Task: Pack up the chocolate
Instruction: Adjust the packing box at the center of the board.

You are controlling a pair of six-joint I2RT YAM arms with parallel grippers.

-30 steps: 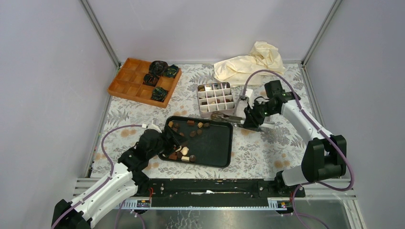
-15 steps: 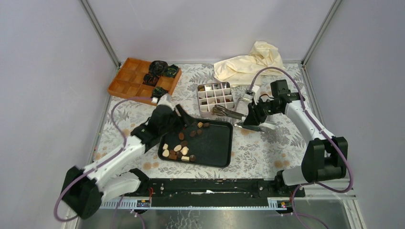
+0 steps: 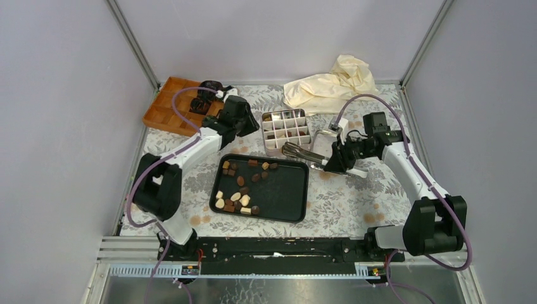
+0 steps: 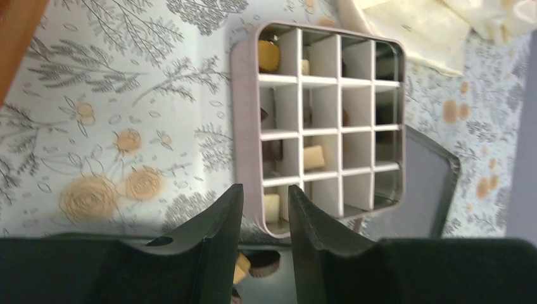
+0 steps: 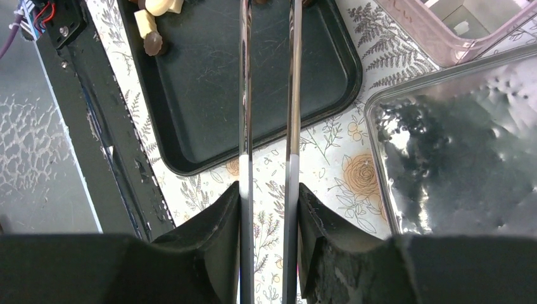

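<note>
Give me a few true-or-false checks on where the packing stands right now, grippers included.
1. The right gripper is closed on metal tongs. True.
2. The black tray has been emptied. False: many chocolates lie on it, mostly in its left half.
3. Some compartments of the divided box hold chocolates. True.
4. The left gripper carries a chocolate. False: nothing sits between its fingers; it hangs beside the divided box.
5. The crumpled paper cups are on the black tray. False: they sit in the orange tray at the far left.
</note>
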